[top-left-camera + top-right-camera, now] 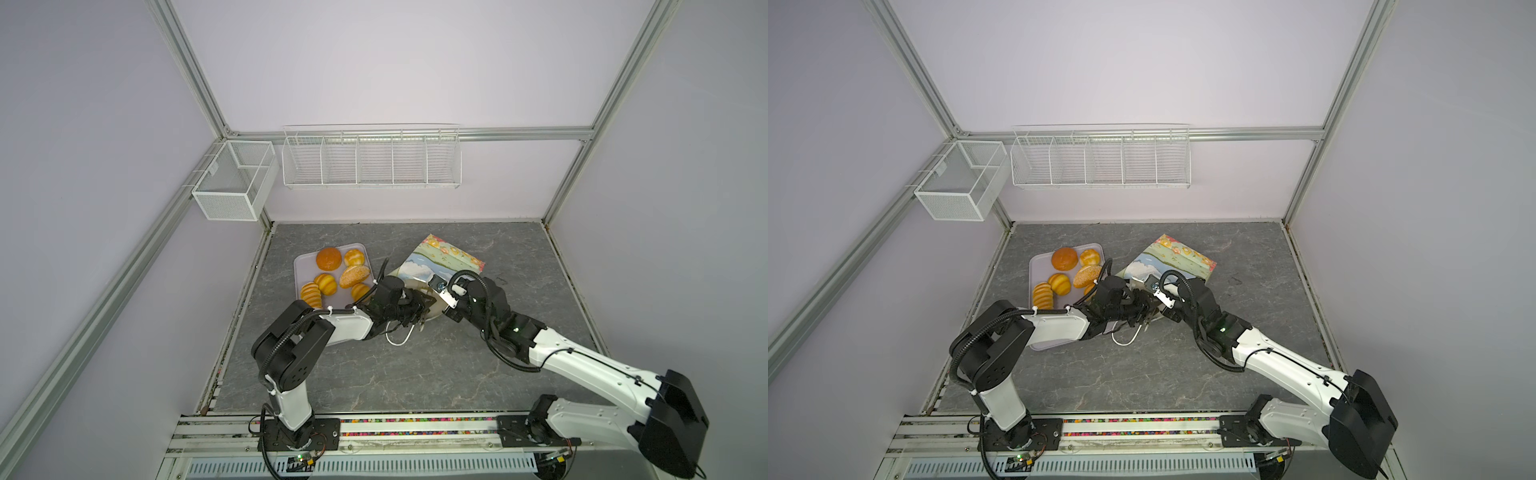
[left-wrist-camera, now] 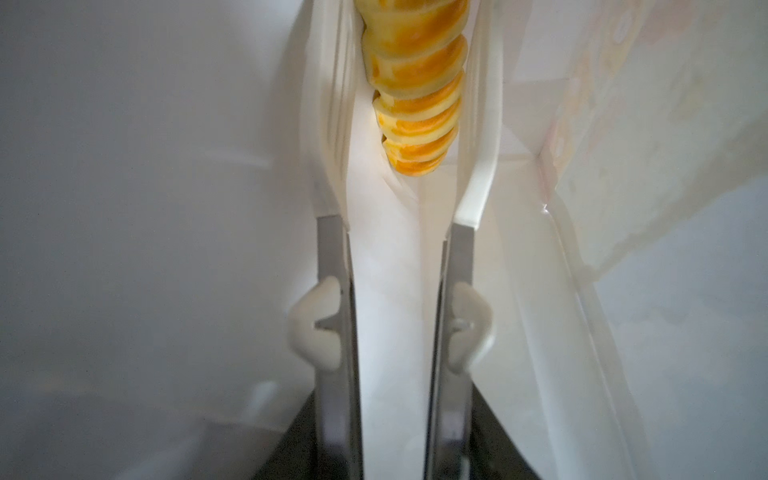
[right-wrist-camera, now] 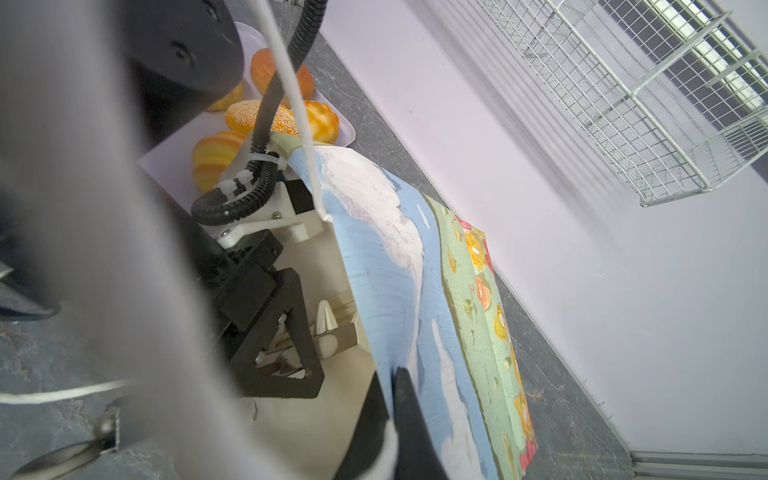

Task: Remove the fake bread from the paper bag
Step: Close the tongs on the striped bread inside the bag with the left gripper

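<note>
The tall paper gift bag [image 1: 440, 259] [image 1: 1173, 255], printed with blue sky, clouds and a flowery field, lies on its side on the grey marbled surface [image 1: 415, 374] with its mouth turned toward the robot. One white cord handle [image 1: 399, 338] loops out onto the surface. In both top views the two wrists crowd over the mouth, so nothing inside the bag can be seen from there. The left wrist view looks into the white interior. There the left fingers [image 2: 478, 124] stand apart on either side of a glossy golden-orange ridged toy loaf [image 2: 415, 83], close against its sides. Whether they press it I cannot tell, and the loaf's far end is cut off by the picture's edge. The right fingers [image 3: 411, 424], dark and partly out of frame, are pressed together on the rim of the bag's printed upper wall [image 3: 395, 270]. A broad blurred pale band hides much of that wrist view. Beside the bag, a pale rectangular tray [image 1: 305, 270] [image 1: 1038, 266] carries six more toy breads. They include a smooth round bun [image 1: 328, 259], a seeded oval roll [image 1: 354, 276] and a ridged oval roll [image 1: 311, 294]. One bread [image 1: 360, 291] is half hidden behind the left arm.
</note>
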Motion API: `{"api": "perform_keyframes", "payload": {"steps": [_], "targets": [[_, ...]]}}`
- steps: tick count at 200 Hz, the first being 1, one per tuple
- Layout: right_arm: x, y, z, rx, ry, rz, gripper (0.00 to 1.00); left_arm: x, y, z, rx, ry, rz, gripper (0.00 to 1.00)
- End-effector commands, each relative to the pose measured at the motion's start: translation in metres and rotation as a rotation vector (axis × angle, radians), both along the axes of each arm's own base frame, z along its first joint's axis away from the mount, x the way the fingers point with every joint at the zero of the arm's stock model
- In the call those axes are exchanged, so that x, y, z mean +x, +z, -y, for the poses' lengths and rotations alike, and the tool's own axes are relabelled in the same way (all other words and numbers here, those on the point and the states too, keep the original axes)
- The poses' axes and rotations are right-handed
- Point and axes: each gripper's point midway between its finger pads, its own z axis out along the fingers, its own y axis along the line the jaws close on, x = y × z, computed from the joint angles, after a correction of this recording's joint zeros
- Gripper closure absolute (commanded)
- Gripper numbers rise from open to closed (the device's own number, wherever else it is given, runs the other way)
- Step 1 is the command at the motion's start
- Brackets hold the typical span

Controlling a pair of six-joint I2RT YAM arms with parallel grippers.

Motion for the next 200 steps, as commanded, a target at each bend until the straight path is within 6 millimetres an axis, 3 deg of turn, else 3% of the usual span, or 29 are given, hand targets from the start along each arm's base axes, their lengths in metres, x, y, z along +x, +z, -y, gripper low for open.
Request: {"api": "perform_keyframes", "payload": {"steps": [1,40,73,123,169,174,200], "targets": [[-0.012,0.047,-0.011,0.059,0.075,0.120,0.93,0.012,0.008,0.003,-0.059,0.026,0.039,0.57],[-0.028,0.066,-0.020,0.015,0.123,0.194,0.93,0.018,0.014,0.009,-0.130,0.039,0.065,0.57],[-0.033,0.077,-0.021,-0.005,0.125,0.220,0.93,0.024,0.032,0.014,-0.202,0.046,0.115,0.57],[-0.032,0.072,-0.022,-0.012,0.129,0.209,0.93,0.024,0.051,0.012,-0.212,0.038,0.183,0.57],[-0.038,0.072,-0.025,-0.036,0.170,0.205,0.93,0.027,0.085,0.016,-0.233,0.016,0.280,0.57],[-0.038,0.086,-0.026,-0.019,0.173,0.223,0.93,0.028,0.089,0.017,-0.231,0.016,0.290,0.57],[-0.040,0.092,-0.026,-0.022,0.188,0.232,0.93,0.030,0.108,0.016,-0.227,0.017,0.339,0.58]]}}
